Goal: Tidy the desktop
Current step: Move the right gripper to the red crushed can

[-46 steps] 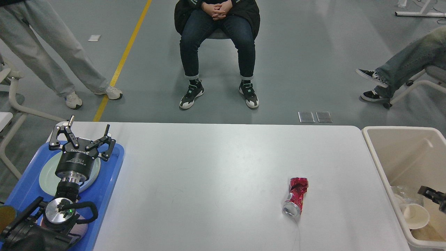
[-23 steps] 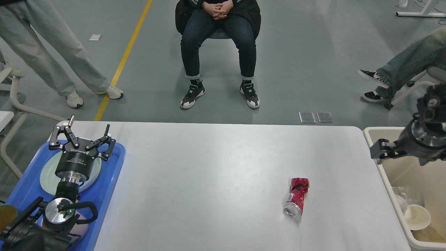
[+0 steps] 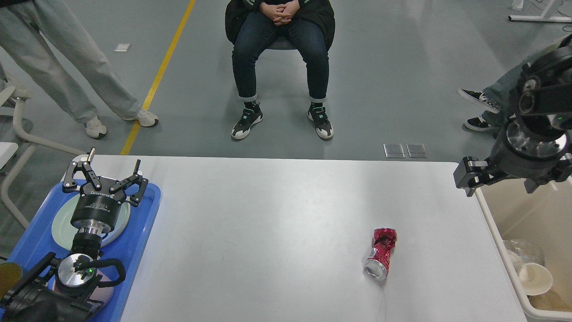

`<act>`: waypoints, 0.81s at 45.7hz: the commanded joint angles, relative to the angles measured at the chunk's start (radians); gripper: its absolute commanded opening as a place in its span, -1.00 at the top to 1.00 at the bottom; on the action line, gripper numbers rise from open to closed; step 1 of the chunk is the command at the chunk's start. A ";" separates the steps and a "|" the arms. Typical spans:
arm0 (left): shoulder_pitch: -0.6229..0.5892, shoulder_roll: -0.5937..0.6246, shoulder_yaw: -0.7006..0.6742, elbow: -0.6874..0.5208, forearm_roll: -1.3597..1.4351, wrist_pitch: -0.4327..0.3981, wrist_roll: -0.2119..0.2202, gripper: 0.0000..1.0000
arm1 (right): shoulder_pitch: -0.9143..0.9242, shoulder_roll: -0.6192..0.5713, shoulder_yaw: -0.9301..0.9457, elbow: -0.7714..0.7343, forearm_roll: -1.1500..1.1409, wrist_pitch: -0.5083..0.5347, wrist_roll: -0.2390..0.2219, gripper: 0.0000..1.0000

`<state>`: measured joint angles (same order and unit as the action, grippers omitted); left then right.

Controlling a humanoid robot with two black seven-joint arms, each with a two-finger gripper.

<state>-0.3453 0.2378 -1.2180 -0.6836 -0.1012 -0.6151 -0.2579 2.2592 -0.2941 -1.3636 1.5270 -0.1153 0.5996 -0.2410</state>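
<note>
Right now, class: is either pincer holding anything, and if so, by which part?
The left pincer is open over the blue tray and holds nothing. The right pincer is open; nothing shows in it. The crushed red can lies untouched on the desktop.

Can (image 3: 380, 254) lies on my desktop (image 3: 277, 214), right of centre. Tray (image 3: 134, 241) at left edge, bin (image 3: 500, 250) off right edge holding cup (image 3: 534, 278).

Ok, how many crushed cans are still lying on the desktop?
1: a crushed red can lies on its side on the desktop, right of centre, near the beige bin.
</note>
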 commanded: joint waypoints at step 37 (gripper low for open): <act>0.000 0.000 0.000 -0.001 0.000 0.000 0.002 -0.93 | -0.684 0.217 0.294 -0.358 0.016 -0.287 0.043 -1.00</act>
<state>-0.3451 0.2378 -1.2180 -0.6842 -0.1014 -0.6151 -0.2561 1.7071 -0.1295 -1.0984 1.2924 -0.0998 0.3171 -0.1965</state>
